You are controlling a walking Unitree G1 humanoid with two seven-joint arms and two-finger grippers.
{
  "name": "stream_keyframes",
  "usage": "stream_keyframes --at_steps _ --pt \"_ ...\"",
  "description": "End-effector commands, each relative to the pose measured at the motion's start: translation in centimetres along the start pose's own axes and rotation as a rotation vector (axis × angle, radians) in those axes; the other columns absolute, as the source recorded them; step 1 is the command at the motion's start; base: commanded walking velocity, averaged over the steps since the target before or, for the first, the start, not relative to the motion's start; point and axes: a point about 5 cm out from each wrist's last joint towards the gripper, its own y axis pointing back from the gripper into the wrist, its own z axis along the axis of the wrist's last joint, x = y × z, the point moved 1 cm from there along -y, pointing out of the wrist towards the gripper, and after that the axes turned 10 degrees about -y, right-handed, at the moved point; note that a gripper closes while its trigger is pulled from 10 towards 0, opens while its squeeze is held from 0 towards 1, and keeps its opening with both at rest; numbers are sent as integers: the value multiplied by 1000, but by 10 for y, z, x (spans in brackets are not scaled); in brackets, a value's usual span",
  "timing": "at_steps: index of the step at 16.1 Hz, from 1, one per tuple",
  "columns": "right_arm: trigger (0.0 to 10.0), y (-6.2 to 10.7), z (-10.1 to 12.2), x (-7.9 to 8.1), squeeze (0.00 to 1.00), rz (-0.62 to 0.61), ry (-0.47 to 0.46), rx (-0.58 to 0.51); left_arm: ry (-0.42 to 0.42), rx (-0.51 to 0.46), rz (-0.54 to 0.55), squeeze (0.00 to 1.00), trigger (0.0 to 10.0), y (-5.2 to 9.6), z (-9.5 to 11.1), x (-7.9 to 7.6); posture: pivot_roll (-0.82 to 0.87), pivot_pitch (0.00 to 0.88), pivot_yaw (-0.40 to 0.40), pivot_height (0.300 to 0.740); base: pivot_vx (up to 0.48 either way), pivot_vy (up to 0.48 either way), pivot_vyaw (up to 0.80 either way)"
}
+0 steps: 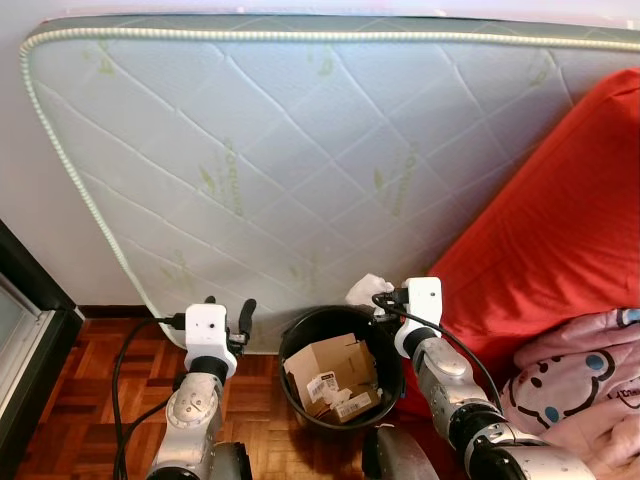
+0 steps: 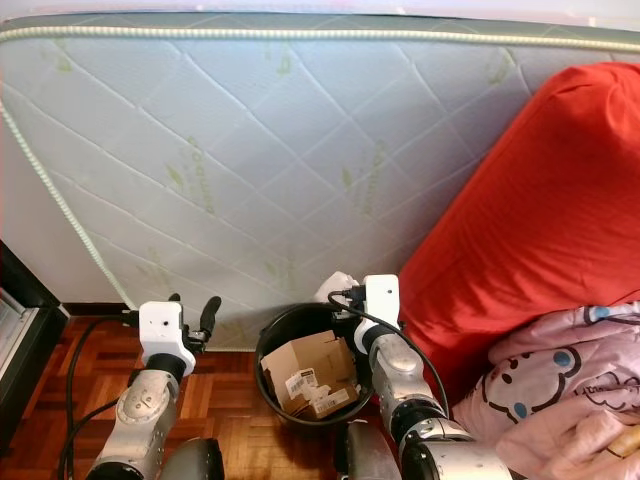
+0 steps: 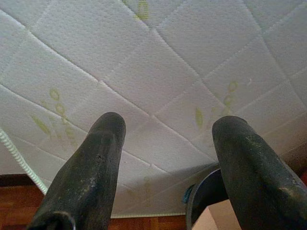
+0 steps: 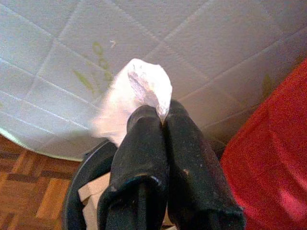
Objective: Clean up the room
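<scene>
Dark cabinet (image 1: 20, 330): one, at the far left against the wall, well apart from the work.
Floor (image 1: 95, 370): wood parquet, bare where it shows around the bin.
Mattress (image 1: 300, 150): one, stood on edge against the wall, I'd guess to free the floor; it backs both arms.
Left gripper (image 1: 228, 312): raised beside the bin, jaws spread wide with nothing between them; the left wrist view looks past them at the quilting. It seems to be waiting its turn.
Black bin (image 1: 290, 345): one, round, on the floor at the foot of the mattress, between the two arms, handy as the drop point.
Cardboard (image 1: 330, 370): one crumpled box with a label or two lying in the bin; smaller scraps beside it are too jumbled to count.
White wad (image 4: 139, 91): one crumpled tissue or bag, held over the bin's far rim, so a release should drop it inside, though close to the edge.
Right gripper (image 4: 163, 115): jaws pinched tight on the wad's tail.
Red cushion (image 1: 560, 230): one, large, leaning just beside the bin.
Pink blanket (image 1: 580, 380): one, cartoon-printed, heaped at the far right.
</scene>
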Motion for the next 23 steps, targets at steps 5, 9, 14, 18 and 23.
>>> stream_keyframes --at_steps 5,9,14,18,23 --pt "10000 -3 9 -12 0 -65 -7 25 -2 5 -13 0 10000 7 -2 -1 -24 132 -90 618 0 0 0" --pt "10000 0 -9 -8 0 -74 12 110 -14 -35 -42 0 10000 2 10 -2 12 187 -99 618 0 0 0" --pt "10000 2 -21 -1 0 -65 -9 164 2 -44 -17 0 10000 18 14 0 40 263 -102 618 0 0 0" --pt "10000 2 -28 6 0 -48 11 183 -6 -31 -12 0 10000 34 13 4 66 312 -96 618 0 0 0" --pt "10000 2 -26 6 1000 -54 -15 166 -4 -8 -27 0 10000 39 15 1 59 318 -92 618 0 0 0"
